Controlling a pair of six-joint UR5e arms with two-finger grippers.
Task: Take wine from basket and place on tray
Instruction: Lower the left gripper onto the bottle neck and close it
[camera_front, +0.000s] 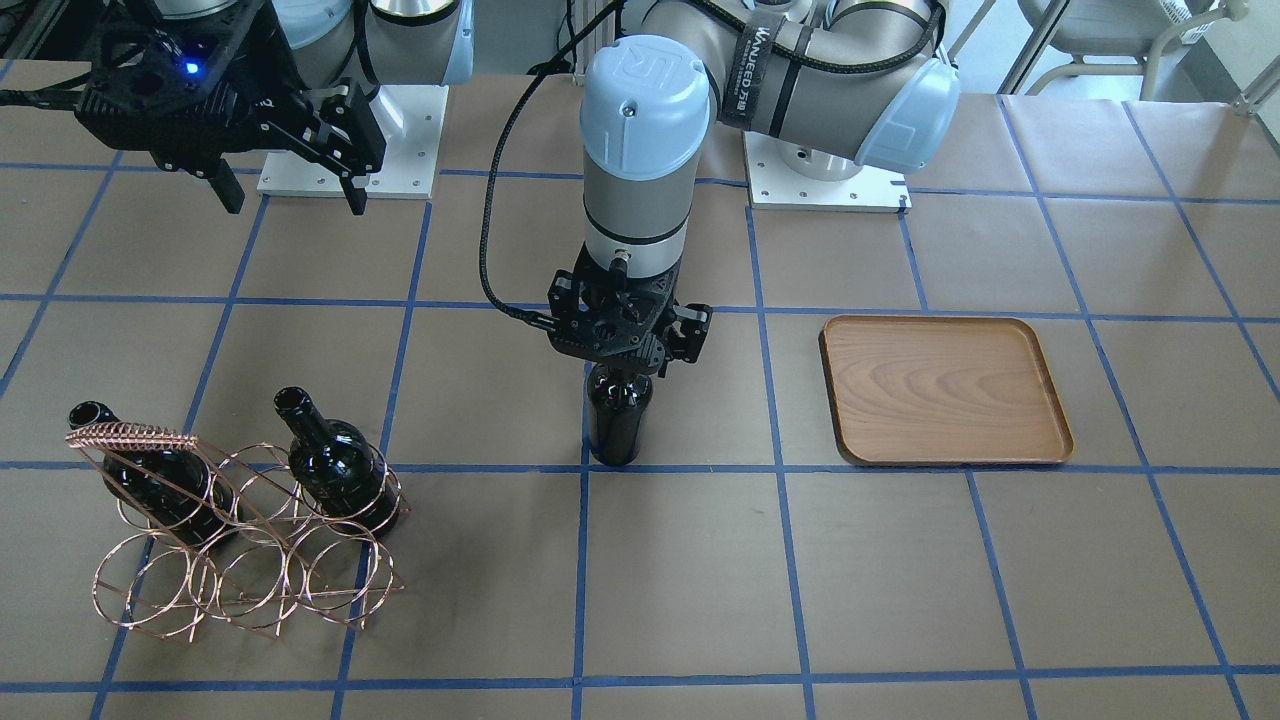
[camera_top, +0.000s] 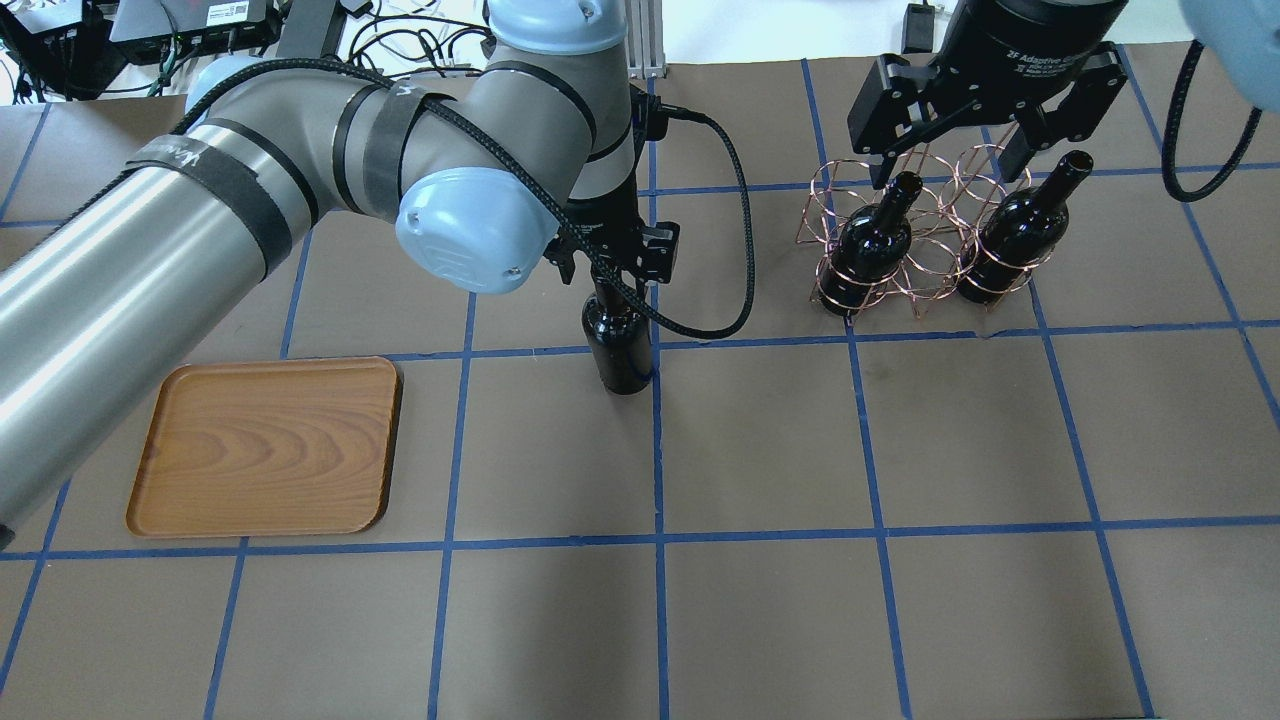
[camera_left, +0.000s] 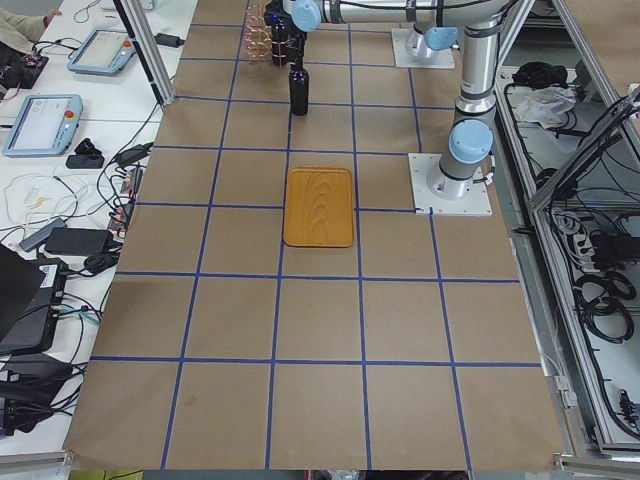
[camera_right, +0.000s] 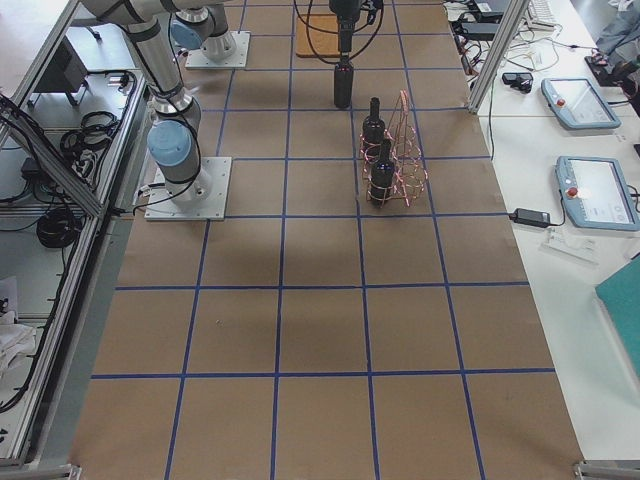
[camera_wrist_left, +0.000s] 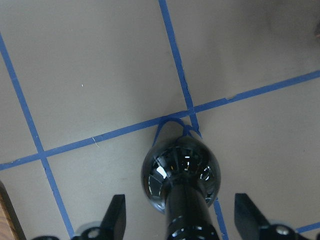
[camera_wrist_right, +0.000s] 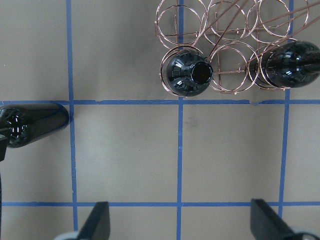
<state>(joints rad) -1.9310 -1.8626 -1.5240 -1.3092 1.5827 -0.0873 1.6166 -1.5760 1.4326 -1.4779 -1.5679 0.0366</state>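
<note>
One dark wine bottle (camera_front: 618, 420) stands upright on the table at a blue tape crossing, between basket and tray; it also shows in the overhead view (camera_top: 620, 350). My left gripper (camera_front: 628, 350) is open, with its fingers on either side of the bottle's neck and gaps showing in the left wrist view (camera_wrist_left: 181, 212). Two more bottles (camera_top: 875, 245) (camera_top: 1015, 235) lean in the copper wire basket (camera_top: 940, 270). My right gripper (camera_top: 945, 165) is open and empty, raised above the basket. The wooden tray (camera_top: 265, 445) lies flat with nothing on it.
The table is brown paper with a blue tape grid. The two arm bases (camera_front: 350, 150) (camera_front: 825, 185) stand at the robot's edge of the table. A black cable (camera_top: 735, 250) loops from the left wrist beside the standing bottle.
</note>
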